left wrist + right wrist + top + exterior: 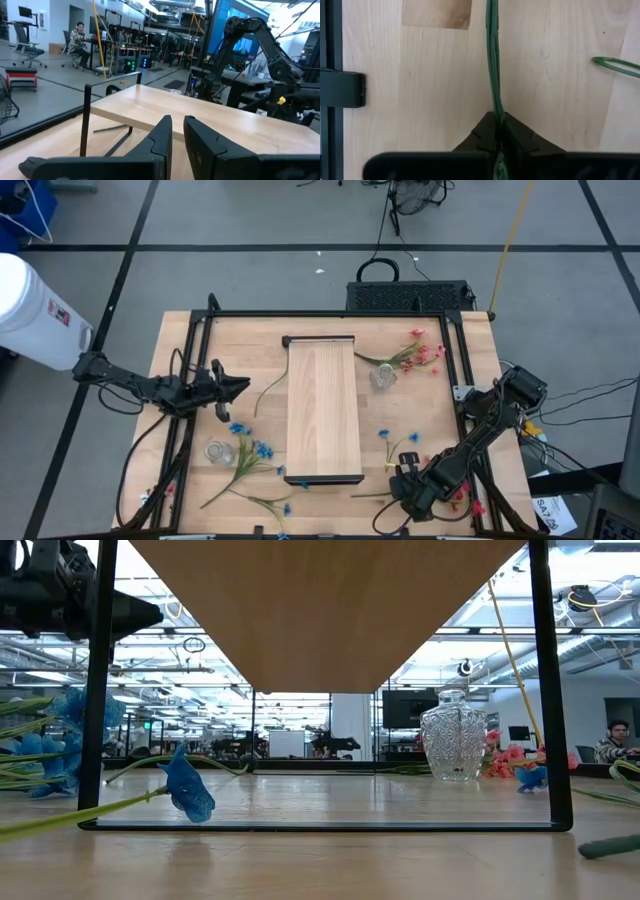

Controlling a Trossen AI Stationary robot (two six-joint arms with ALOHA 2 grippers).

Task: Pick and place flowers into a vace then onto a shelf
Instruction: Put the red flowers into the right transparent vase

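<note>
The shelf (323, 410) is a pale plank on a thin black frame, standing mid-table. A clear glass vase (382, 376) stands upright right of it, beside red-pink sprays (420, 355). Blue sprays (250, 460) lie near the table's near-left corner, by a second glass vessel (220, 452). My left gripper (240, 387) hovers left of the shelf, slightly open and holding nothing; it also shows in the low view (120, 612). My right gripper (402, 485) is low at the table's near right, shut on a green stem (493, 75). My right gripper pinches a thin green stem (496, 117) between its two fingers (482, 132), coming from above and pointing down at the table. The stem runs straight out ahead of the fingertips, close over the tabletop. Whether it rests on the wood, I cannot tell.
The shelf's black frame legs (95, 690) stand at its corners, with open space under the plank (330, 610). Loose blue blossoms (385, 437) lie right of the shelf, and red ones (462, 495) lie by my right arm. Another green stem (620, 65) lies nearby.
</note>
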